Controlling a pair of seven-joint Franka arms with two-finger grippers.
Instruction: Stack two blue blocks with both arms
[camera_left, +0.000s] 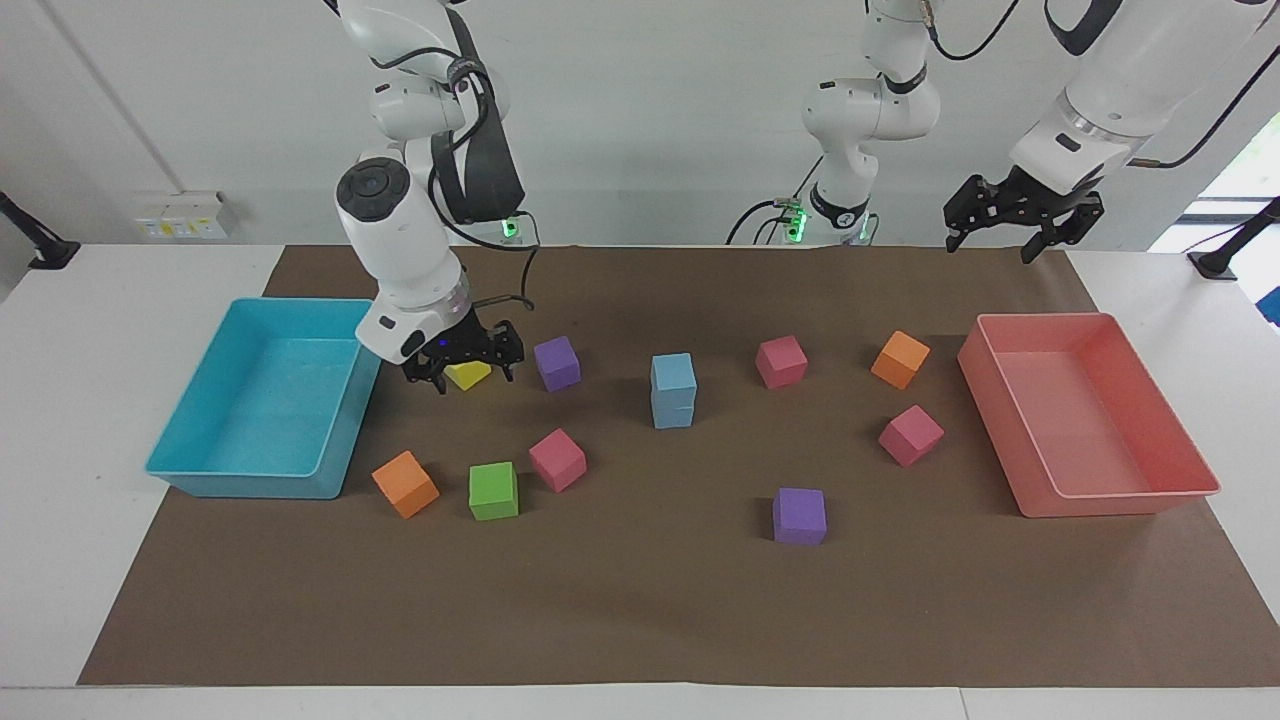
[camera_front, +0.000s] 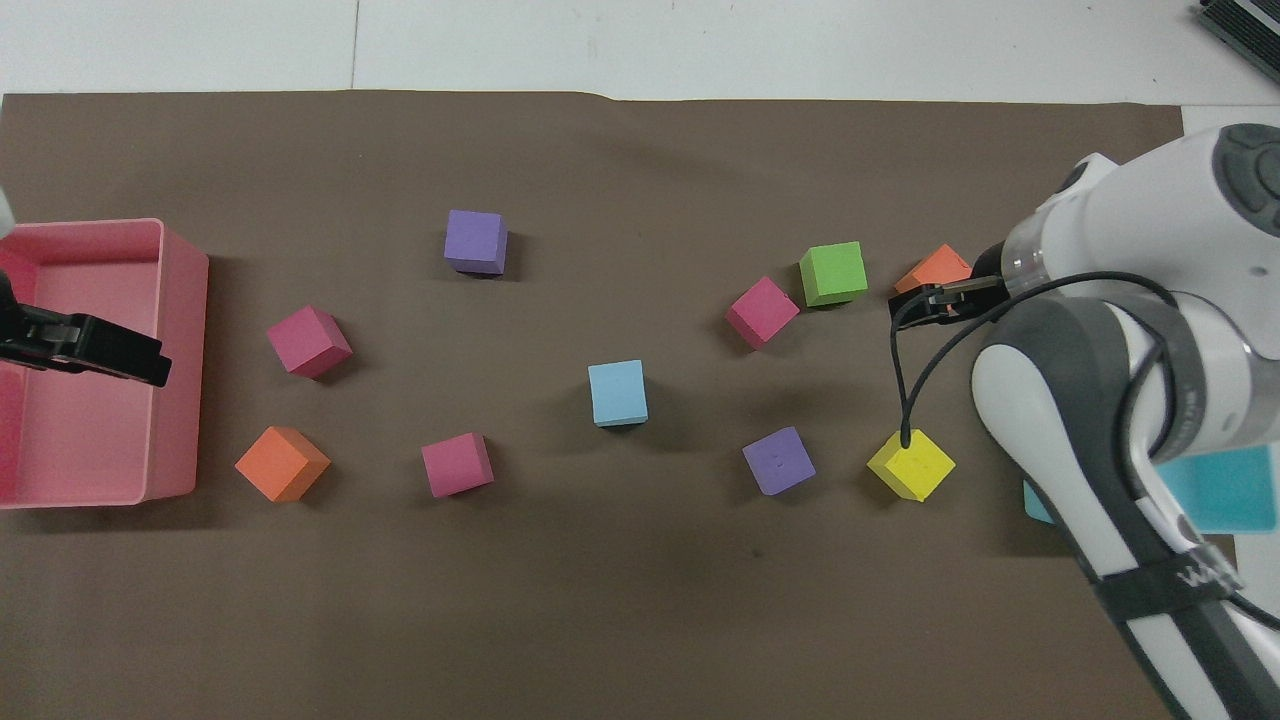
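Reading facing view first:
stack: two blue blocks (camera_left: 673, 390) sit one on top of the other, edges lined up, about mid-mat
right gripper (camera_left: 463, 352): raised over orange cube (camera_left: 467, 374) near turquoise bin, fingers spread, holding nothing; stack lies toward the left arm's end from it, with pink cube (camera_left: 557, 362) between
left gripper (camera_left: 1021, 217): raised, above the robot-side edge of the mat near pink bin (camera_left: 1086, 412), fingers spread, empty, waiting; well apart from stack
nearer arm: right, clearly
judgement: stack looks done, neither gripper touches it

Overhead view:
stack: only the top blue face (camera_front: 617, 393) shows, one square, so upper block sits squarely over lower
right gripper: fingertip zone (camera_front: 925, 302) over orange cube (camera_front: 938, 270), away from stack toward the right arm's end; arm hides most of turquoise bin (camera_front: 1205, 490)
left gripper (camera_front: 95, 342): over pink bin, empty
long axis: none, cubes; stack axis vertical
next move: probably none on the stack, arms clearing out
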